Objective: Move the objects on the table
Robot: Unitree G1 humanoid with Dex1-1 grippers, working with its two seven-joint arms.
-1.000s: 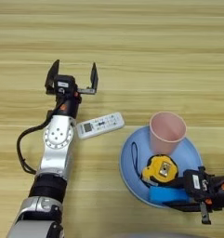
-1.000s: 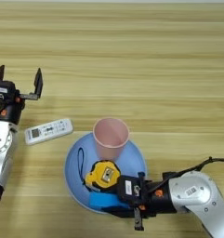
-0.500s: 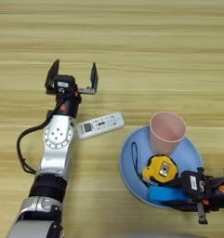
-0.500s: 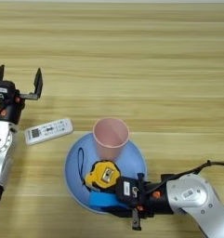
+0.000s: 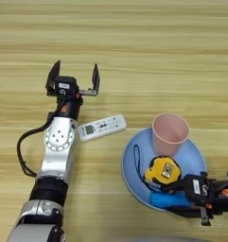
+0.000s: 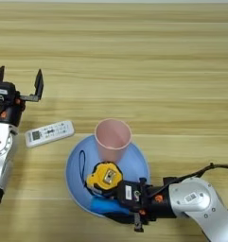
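While the left gripper (image 5: 74,79) hovers spread (beyond the remote (image 5: 102,128)), the right gripper (image 6: 116,207) is opening to let go of the blue block (image 6: 106,206).

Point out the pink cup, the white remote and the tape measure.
pink cup (image 5: 170,134), left eye view, on its side wall.
white remote (image 5: 102,127), left eye view, middle of its button face.
tape measure (image 6: 104,176), right eye view, on its yellow case.
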